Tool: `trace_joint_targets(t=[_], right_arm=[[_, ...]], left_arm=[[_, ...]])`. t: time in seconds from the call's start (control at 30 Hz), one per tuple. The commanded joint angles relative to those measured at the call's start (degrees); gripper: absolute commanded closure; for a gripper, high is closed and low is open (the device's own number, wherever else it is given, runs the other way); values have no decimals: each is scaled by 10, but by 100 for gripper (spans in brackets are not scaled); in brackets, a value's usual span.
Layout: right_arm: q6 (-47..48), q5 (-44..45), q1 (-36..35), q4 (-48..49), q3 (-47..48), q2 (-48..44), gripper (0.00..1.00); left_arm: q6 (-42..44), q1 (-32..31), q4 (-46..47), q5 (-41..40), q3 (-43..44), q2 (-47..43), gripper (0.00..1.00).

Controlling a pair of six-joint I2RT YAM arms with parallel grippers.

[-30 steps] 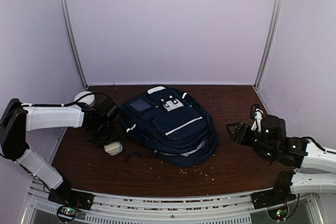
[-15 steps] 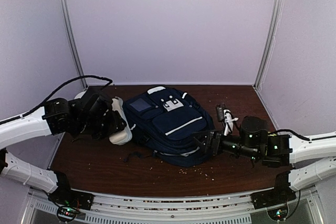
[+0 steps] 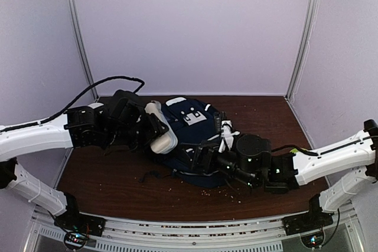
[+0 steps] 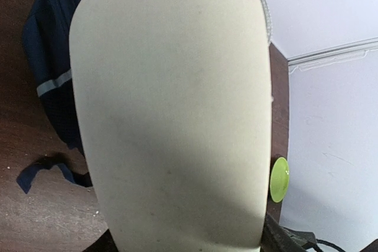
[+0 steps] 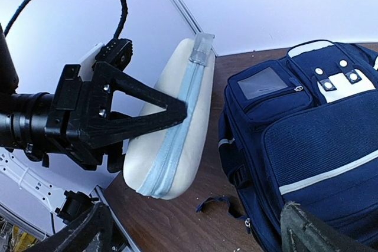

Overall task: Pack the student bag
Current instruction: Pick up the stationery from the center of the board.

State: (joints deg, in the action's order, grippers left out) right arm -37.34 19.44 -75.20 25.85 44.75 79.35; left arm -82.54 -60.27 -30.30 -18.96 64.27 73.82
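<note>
The student bag [image 3: 190,115] is a navy backpack with white trim, lying flat mid-table; it also shows in the right wrist view [image 5: 307,134] and the left wrist view [image 4: 50,39]. My left gripper [image 3: 152,129] is shut on a cream zip case [image 3: 162,137] with a pale blue zipper [image 5: 177,134], held in the air over the bag's left edge. The case [image 4: 171,116] fills the left wrist view and hides the fingers. My right gripper [image 3: 204,156] hovers over the bag's front part, open [image 5: 198,225], with nothing between its fingers.
A loose dark strap [image 3: 150,175] trails from the bag onto the brown table [image 3: 106,187]. Crumbs [image 3: 227,190] lie scattered near the front. A small green disc [image 4: 279,179] sits by the wall. Walls close the table in on three sides.
The left arm lifted the case off the table and carried it right, over the bag's edge. The right arm swung left over the bag and its jaws opened wider.
</note>
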Motion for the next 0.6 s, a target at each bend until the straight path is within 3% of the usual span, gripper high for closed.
trace_joint_targets(t=[0.0, 0.37, 0.57], right_arm=[[0, 18, -4, 1, 41, 30, 1], [-50, 5, 1, 8, 72, 76, 2], [-72, -8, 10, 31, 71, 86, 10]], left_arm=[[-17, -14, 81, 1, 42, 11, 42], [-29, -37, 87, 1, 62, 35, 42], [-34, -44, 98, -6, 62, 32, 41]])
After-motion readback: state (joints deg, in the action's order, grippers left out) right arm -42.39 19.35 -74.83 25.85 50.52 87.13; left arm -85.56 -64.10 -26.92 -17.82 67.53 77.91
